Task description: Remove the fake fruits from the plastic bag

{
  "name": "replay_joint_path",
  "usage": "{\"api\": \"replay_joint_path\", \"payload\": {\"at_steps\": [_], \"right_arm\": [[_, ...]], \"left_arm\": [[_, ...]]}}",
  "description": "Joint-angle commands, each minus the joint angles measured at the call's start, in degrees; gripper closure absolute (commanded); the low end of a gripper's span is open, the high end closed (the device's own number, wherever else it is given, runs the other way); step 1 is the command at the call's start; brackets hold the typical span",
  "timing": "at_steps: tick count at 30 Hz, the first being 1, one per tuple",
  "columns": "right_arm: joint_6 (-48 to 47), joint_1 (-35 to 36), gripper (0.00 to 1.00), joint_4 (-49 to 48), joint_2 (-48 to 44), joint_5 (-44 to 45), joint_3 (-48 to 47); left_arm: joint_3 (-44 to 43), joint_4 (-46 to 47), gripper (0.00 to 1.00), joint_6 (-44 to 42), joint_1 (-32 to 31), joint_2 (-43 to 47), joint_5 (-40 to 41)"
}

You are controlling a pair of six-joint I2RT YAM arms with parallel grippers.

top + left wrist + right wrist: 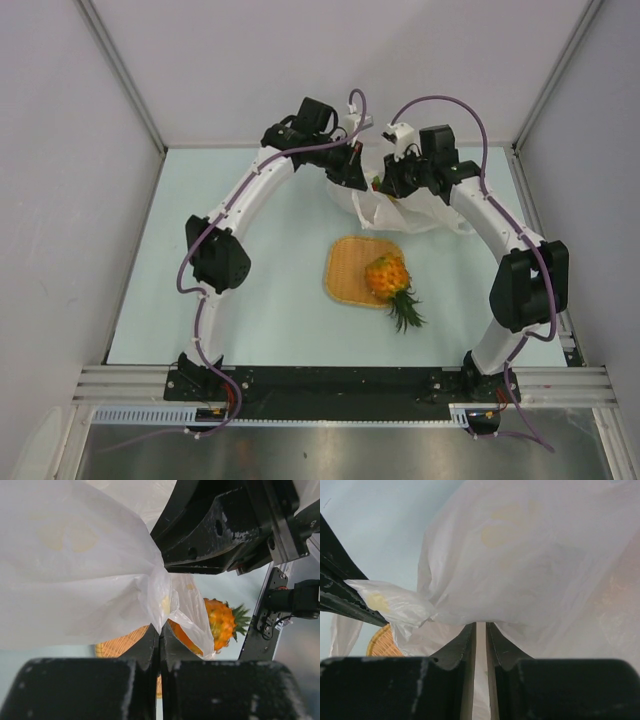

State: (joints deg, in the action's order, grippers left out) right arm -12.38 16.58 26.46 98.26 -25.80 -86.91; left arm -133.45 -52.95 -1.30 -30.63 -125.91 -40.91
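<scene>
The white plastic bag (pixel 405 212) lies at the back of the table, lifted between my two grippers. My left gripper (pixel 356 176) is shut on a bunched fold of the bag (pixel 75 565), its jaws pressed together on the plastic (pixel 160 629). My right gripper (pixel 396 182) is shut on the bag's other side (pixel 535 555), with a thin strip of plastic between its jaws (pixel 480 626). The pineapple (pixel 388 277) lies outside the bag on the orange woven tray (pixel 345 268), also in the left wrist view (pixel 221 624). Faint yellowish shapes show through the bag (pixel 505 525). The other fruits are mostly hidden.
The tray's edge shows in the left wrist view (pixel 117 645) and the right wrist view (pixel 382 644). The pineapple's green crown (pixel 406 312) hangs over the tray's near edge. Grey walls close in the table on three sides. The arms arch over both sides.
</scene>
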Motion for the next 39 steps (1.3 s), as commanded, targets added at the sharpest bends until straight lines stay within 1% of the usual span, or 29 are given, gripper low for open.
{"api": "replay_joint_path", "payload": {"at_steps": [1,4,7,9,10,12,13,15,16,18,19,20,21,24,30,32,39], "right_arm": [[-0.8,0.5,0.83,0.0,-0.8,2.2,-0.2],[0.7,0.2,0.83,-3.1,1.5,3.8,1.0],[5.0,-0.7,0.84,-7.7,6.3,8.6,-0.8],[7.0,-1.6,0.84,-9.1,11.0,12.9,-4.7],[7.1,-1.9,0.84,-9.5,12.8,14.2,-6.5],[6.1,-2.4,0.84,-10.1,15.3,19.8,-11.1],[5.4,-2.6,0.81,-10.7,17.8,22.2,-12.7],[3.7,-3.0,0.77,-11.7,19.9,28.3,-15.8],[3.1,-3.0,0.68,-12.9,20.9,29.2,-16.3],[1.6,-3.0,0.58,-12.9,22.3,29.1,-17.4],[1.3,-3.0,0.47,-12.2,23.5,28.6,-18.2],[1.3,-3.2,0.39,-12.3,24.0,28.6,-18.3],[1.3,-2.9,0.30,-12.0,24.6,29.2,-18.4],[0.3,-2.3,0.20,-11.5,26.5,30.9,-18.4],[-1.0,-2.3,0.15,-10.6,29.7,28.4,-17.5],[-0.8,-2.5,0.14,-10.9,31.1,29.1,-18.1],[-1.1,-2.6,0.02,-10.6,34.9,32.7,-19.5]], "left_arm": [[-2.9,2.2,1.00,0.9,0.0,0.8,-2.4],[-3.3,2.8,1.00,2.4,0.0,0.4,-3.8],[-3.9,2.8,1.00,2.4,0.0,0.7,-5.5],[-3.8,2.4,1.00,2.1,0.1,1.5,-5.8],[-3.5,2.3,1.00,2.0,0.2,1.8,-5.7],[-2.8,1.7,1.00,1.6,0.7,2.7,-5.4],[-1.8,1.4,1.00,1.4,0.7,2.9,-5.2],[-0.6,0.0,1.00,-0.4,0.9,3.2,-4.1],[0.8,-0.5,1.00,-0.7,0.9,3.2,-2.4],[2.3,-0.8,1.00,-1.4,0.9,3.0,-1.5],[3.3,-0.8,1.00,-1.5,0.9,2.8,-1.0],[3.4,-0.8,1.00,-1.5,0.9,2.6,-0.7],[3.2,-0.8,1.00,-1.5,0.9,1.8,-0.5],[2.5,-0.2,1.00,-1.4,0.9,1.1,-0.1],[2.4,-0.1,1.00,-1.3,0.9,0.4,0.3],[2.4,0.0,1.00,-1.3,0.9,0.2,0.5],[2.7,0.0,1.00,-1.6,0.8,0.5,1.0]]}}
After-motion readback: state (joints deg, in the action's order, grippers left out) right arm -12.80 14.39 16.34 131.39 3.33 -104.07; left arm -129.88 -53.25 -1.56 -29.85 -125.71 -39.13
